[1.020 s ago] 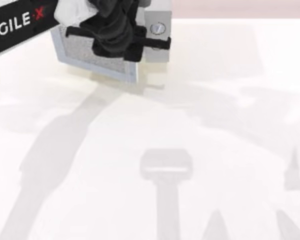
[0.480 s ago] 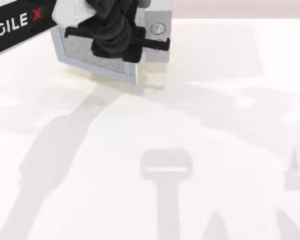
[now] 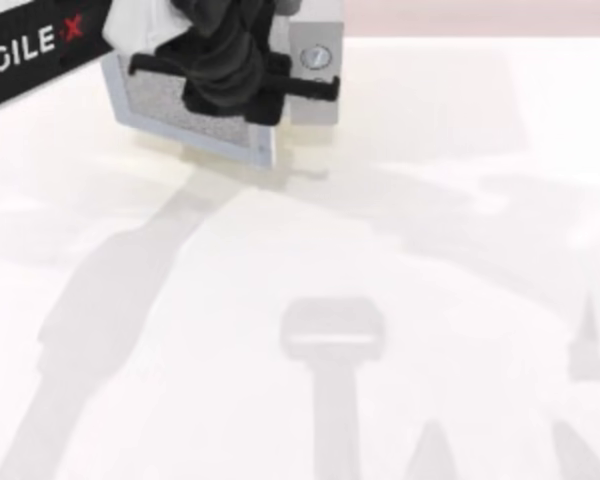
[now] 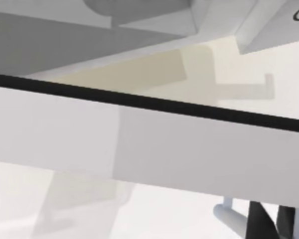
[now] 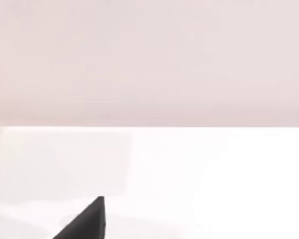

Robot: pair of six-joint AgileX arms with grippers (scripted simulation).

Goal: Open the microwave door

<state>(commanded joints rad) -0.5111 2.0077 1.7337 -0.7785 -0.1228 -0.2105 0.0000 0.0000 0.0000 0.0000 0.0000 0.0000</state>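
You see: the microwave door [image 3: 180,105] speckled, rough-looking mesh in a smooth matt grey frame | knob [image 3: 318,57] shiny silver metal | tabletop [image 3: 430,250] smooth matt white

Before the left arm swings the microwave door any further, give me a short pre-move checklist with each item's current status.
1. Left gripper at the microwave door: ok, it sits over the door's front at the top view's upper left.
2. Firm grasp on the door: cannot tell, the fingers are hidden.
3. Door off the microwave body: ok, its free edge stands angled away from the knob panel.
4. Table ahead of the door's swing: ok, nothing lies there.
5. Right gripper out of the way: ok, only one fingertip shows in its wrist view, facing bare table.
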